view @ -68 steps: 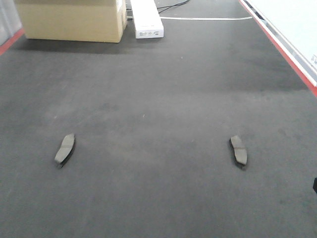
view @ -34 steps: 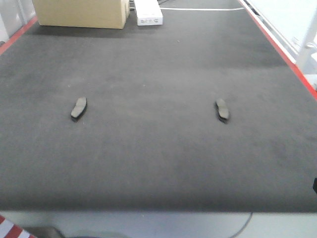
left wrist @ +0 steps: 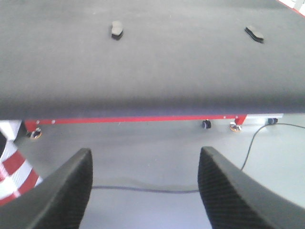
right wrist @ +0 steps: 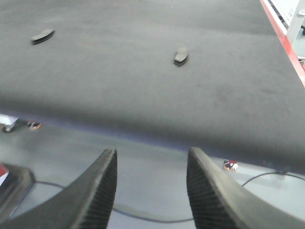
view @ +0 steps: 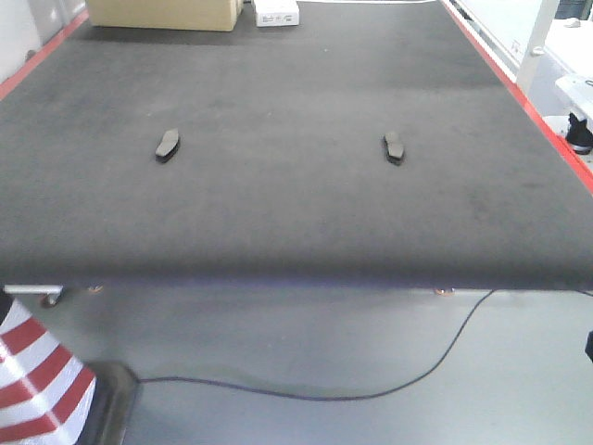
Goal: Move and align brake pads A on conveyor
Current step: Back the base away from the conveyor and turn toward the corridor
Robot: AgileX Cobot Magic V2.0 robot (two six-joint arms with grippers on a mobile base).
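The base has backed away: the conveyor (view: 278,218) now shows its near edge, with left brake pad A (view: 168,144) and right brake pad A (view: 394,147) probably beyond reach. Left gripper (left wrist: 145,157) and right gripper (right wrist: 151,155) are spread and empty.

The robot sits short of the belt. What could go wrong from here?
A black cable lies on the floor before the conveyor; rolling in might snag it. The striped cone stands close by and could be clipped. Both brake pads sit far from the open left pincer and right pincer; reaching may be a stretch.
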